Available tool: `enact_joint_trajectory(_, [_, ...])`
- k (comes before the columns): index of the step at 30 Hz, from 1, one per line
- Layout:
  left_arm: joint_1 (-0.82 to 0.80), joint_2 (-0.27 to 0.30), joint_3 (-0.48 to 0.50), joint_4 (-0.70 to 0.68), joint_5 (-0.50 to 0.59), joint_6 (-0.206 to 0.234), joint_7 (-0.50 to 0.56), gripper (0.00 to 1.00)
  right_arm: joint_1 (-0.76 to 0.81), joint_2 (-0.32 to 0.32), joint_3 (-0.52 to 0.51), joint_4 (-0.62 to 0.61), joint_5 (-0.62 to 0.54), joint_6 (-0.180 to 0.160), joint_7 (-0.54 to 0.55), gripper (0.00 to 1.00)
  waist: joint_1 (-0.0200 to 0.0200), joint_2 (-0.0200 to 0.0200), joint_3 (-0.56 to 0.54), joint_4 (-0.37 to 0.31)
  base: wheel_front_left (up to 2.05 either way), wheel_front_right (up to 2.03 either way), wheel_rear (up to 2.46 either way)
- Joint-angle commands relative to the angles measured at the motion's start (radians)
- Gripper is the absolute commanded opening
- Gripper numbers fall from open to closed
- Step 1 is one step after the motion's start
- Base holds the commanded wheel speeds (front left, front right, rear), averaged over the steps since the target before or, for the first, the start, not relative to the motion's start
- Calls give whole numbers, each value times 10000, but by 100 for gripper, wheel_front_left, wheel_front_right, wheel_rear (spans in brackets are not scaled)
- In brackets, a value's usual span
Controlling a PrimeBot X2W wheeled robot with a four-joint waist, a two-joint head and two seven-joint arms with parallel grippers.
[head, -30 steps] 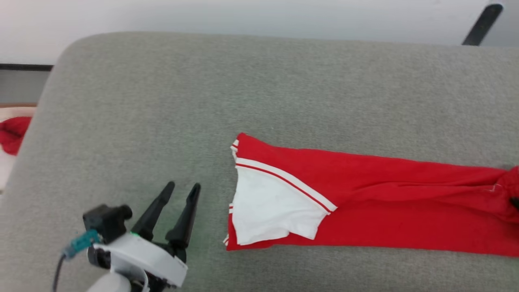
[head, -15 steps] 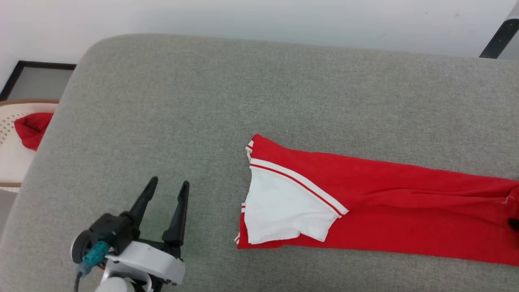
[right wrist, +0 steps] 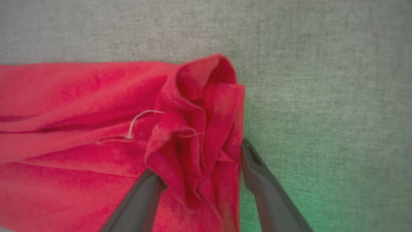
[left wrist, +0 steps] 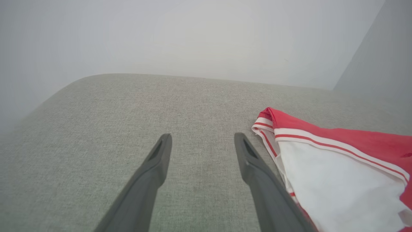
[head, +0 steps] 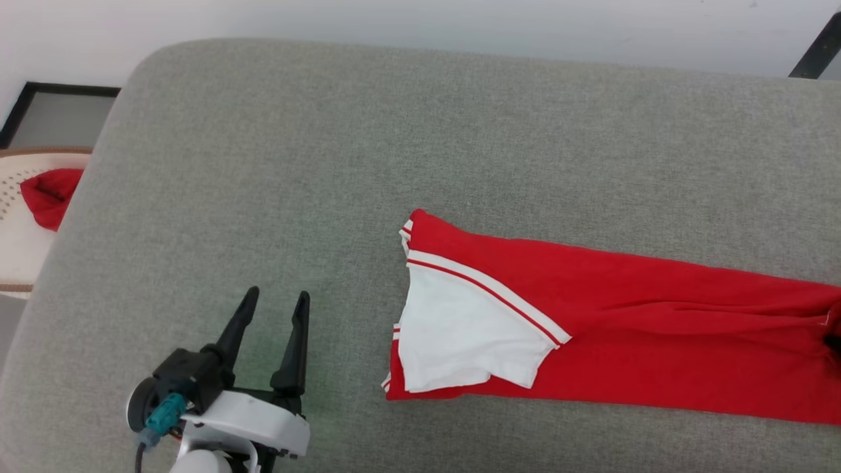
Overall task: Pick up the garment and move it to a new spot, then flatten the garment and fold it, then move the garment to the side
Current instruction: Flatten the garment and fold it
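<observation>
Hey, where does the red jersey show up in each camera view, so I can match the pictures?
Head view: the garment lies from centre to right edge.
Left wrist view: the garment is lower right, beside the open left tool.
Right wrist view: the garment covers left and centre, bunched end between the fingers of the right tool.
Shared landmark: the grey cushion beneath it.

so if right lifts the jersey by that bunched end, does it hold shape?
Probably not: the garment bunches in soft folds at the open right gripper, so it should droop. Thin cloth, likely light. The textured grey cushion may drag it.
</observation>
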Motion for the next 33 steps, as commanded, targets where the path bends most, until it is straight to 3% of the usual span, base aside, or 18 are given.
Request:
enact_joint_trajectory(1, [-38,-122,127,27,152,-96,6,100,429,772,414,266,-121,-12,311,62,0,0,79,66,0,0,0])
enact_joint_trajectory(2, [-57,-191,207,46,218,-126,4,100,463,813,386,255,-173,-12,330,42,0,0,104,81,0,0,0])
enact_joint_trajectory(3, [-79,-265,290,60,251,-174,4,100,499,852,387,233,-222,-12,382,32,0,0,127,95,0,0,0])
enact_joint_trajectory(5, [-104,-394,420,93,364,-243,6,100,578,993,396,145,-267,-2,515,0,0,0,158,107,0,0,0])
enact_joint_trajectory(13, [39,-677,997,58,685,-433,6,100,547,945,-174,-208,-446,15,295,0,0,0,244,-150,0,0,0])
enact_joint_trajectory(27, [96,-679,1618,-226,1103,-513,6,100,-319,-1098,-3118,1329,-1331,-23,-1571,0,0,0,674,-922,0,0,0])
enact_joint_trajectory(33, [86,-637,1728,-207,1163,-528,6,100,-377,-1140,-3774,1586,-1676,-16,-1673,0,0,0,603,-1069,0,0,0])
